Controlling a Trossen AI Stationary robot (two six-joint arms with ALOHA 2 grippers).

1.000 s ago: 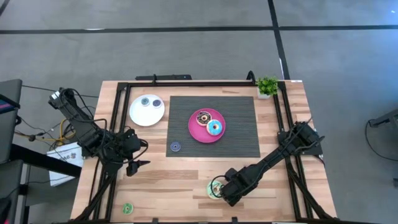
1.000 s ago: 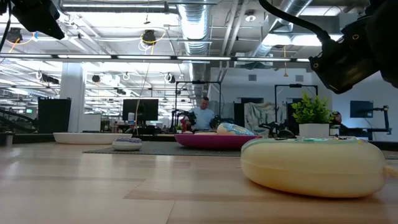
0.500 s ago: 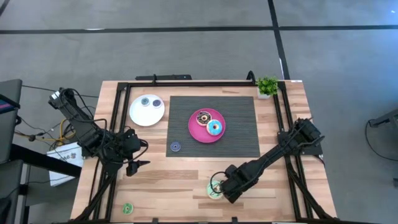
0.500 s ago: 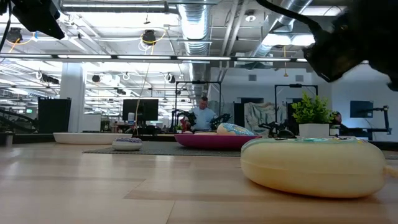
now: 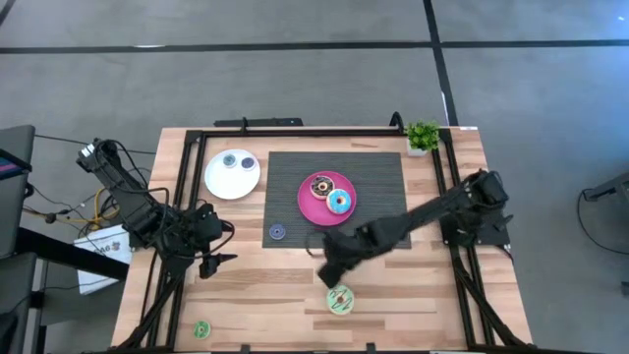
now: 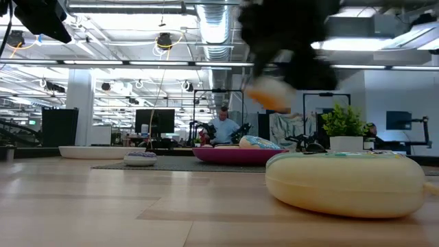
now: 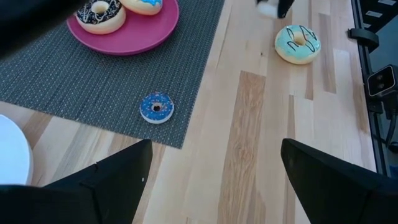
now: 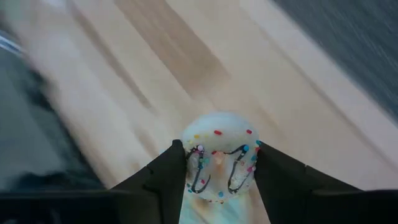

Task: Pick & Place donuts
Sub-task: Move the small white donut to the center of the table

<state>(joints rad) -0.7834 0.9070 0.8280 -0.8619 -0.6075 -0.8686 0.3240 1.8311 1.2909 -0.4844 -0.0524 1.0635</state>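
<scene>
My right gripper point(image 5: 326, 267) hangs over the wood between the mat and a pale green donut point(image 5: 340, 300), shut on a tiny cream donut point(image 8: 219, 163) with coloured sprinkles. That tiny donut also shows in the low view point(image 6: 269, 96) under the blurred gripper. The pale green donut lies flat on the table point(image 7: 298, 43). A chocolate donut point(image 5: 320, 186) and a light blue donut point(image 5: 341, 203) lie on the pink plate point(image 5: 313, 211). A tiny blue donut point(image 7: 156, 107) lies on the mat's near left corner. My left gripper point(image 7: 211, 180) waits open at the table's left. My right gripper pinches the tiny cream donut by two opposite sides of its ring point(image 8: 189, 157) between its two fingers. The fingers slant down at it from the table's right. The donut is lifted clear of the table, its sprinkled face toward the wrist camera.
A white plate point(image 5: 218, 185) with tiny donuts stands at the far left. A tiny green donut point(image 5: 200, 329) lies near the front left corner. A potted plant point(image 5: 423, 136) stands at the far right. The dark ribbed mat point(image 5: 378, 197) covers the middle.
My right gripper has risen from low over the table just right of the pale green donut and swung toward the table's far and left side, to the mat's near edge, tipping less steeply. The pale green donut has stayed in its place.
</scene>
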